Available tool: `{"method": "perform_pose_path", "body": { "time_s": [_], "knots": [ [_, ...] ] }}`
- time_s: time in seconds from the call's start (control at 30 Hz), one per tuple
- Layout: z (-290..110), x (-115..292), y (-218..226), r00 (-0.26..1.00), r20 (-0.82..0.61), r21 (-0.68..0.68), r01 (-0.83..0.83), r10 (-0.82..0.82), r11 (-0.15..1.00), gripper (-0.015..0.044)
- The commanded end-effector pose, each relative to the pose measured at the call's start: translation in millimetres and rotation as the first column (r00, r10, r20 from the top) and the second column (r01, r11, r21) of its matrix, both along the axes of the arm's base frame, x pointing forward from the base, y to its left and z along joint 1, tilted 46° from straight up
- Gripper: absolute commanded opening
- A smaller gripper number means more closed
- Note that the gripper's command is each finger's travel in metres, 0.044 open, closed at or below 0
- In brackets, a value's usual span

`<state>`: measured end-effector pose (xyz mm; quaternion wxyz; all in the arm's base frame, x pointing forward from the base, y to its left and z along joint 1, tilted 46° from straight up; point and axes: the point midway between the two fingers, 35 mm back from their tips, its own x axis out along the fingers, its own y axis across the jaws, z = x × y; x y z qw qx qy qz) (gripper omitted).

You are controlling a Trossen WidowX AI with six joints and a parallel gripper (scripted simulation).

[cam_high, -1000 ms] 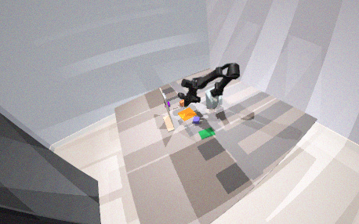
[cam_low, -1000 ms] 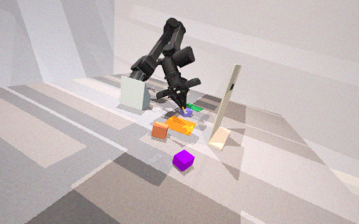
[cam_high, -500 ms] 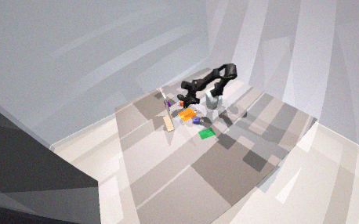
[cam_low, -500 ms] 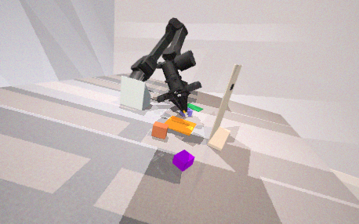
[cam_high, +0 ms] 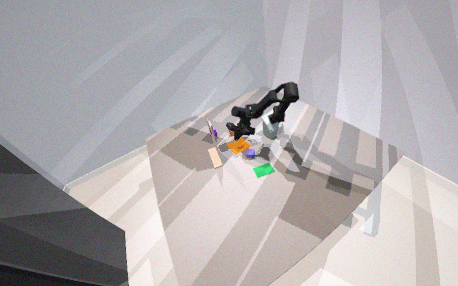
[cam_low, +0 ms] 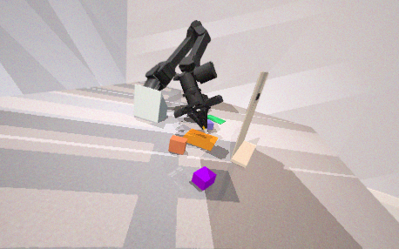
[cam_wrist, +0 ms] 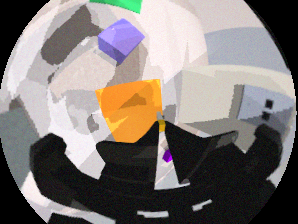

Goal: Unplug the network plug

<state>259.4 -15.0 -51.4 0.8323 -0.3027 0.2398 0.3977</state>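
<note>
My gripper (cam_high: 238,133) (cam_low: 203,125) (cam_wrist: 160,123) is shut on the small yellowish network plug (cam_low: 204,128) (cam_wrist: 160,119), of which only a tip shows between the fingertips. It holds the plug low over the flat orange marked square (cam_high: 238,146) (cam_low: 201,139) (cam_wrist: 128,111) on the table. The upright beige panel (cam_high: 209,128) (cam_low: 253,109) (cam_wrist: 206,95) stands apart to the side. Its dark socket (cam_low: 257,93) (cam_wrist: 268,104) shows no plug in it.
An orange-red cube (cam_low: 178,144) (cam_high: 231,133) sits beside the square. A purple cube (cam_low: 204,178) (cam_high: 215,132) (cam_wrist: 168,156), a lavender cube (cam_high: 250,153) (cam_low: 210,125) (cam_wrist: 121,38) and a flat green patch (cam_high: 264,170) (cam_low: 216,119) lie nearby. The arm's pale base block (cam_high: 270,129) (cam_low: 149,104) stands behind.
</note>
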Motion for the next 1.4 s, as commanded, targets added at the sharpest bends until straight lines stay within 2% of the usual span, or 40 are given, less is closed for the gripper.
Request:
{"method": "perform_pose_path", "body": {
  "time_s": [0.0,1.37],
  "knots": [
    [-4.3,-2.9,4.7,1.0,-0.009,0.003,0.002,-0.002,1.0,0.0],
    [-18.1,-2.7,24.1,1.0,-0.002,0.009,0.002,-0.002,1.0,0.0]
  ]
}}
